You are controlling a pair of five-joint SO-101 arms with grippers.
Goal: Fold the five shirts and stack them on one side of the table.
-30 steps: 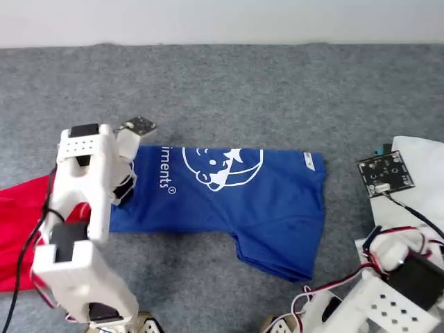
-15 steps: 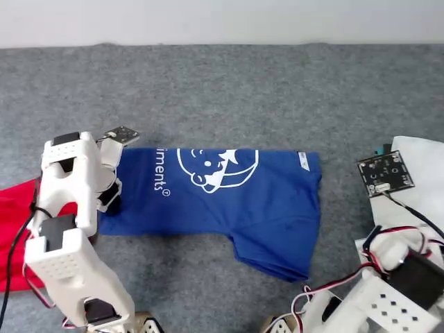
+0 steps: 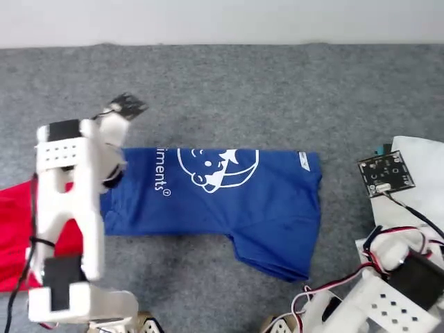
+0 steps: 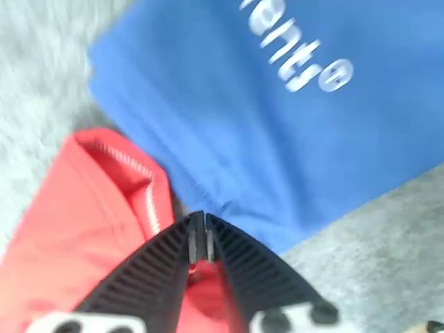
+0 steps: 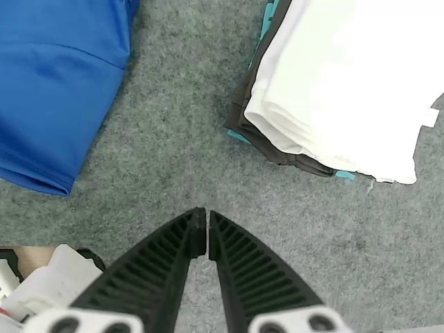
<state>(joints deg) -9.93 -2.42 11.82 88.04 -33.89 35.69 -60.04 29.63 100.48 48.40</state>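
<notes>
Blue shirt (image 3: 236, 201) is lying flat across the middle of the grey table (image 3: 229, 90). Its long axis is running from 9 to 3 o'clock. White lettering is sitting at the 9 o'clock end, a small tag is showing at the 2 o'clock corner, and a flap is sticking out toward 5 o'clock. At 9 o'clock its edge is meeting the red shirt (image 3: 14, 222). The left gripper (image 4: 198, 239) is hanging right over that seam, fingers pinched tip to tip with nothing visible between them. Down at 4 o'clock the right gripper (image 5: 202, 232) is sitting over bare table, fingers pressed together and empty. At 3 o'clock the stack (image 5: 347, 90) is lying near it, white shirt on top and dark and teal layers beneath.
</notes>
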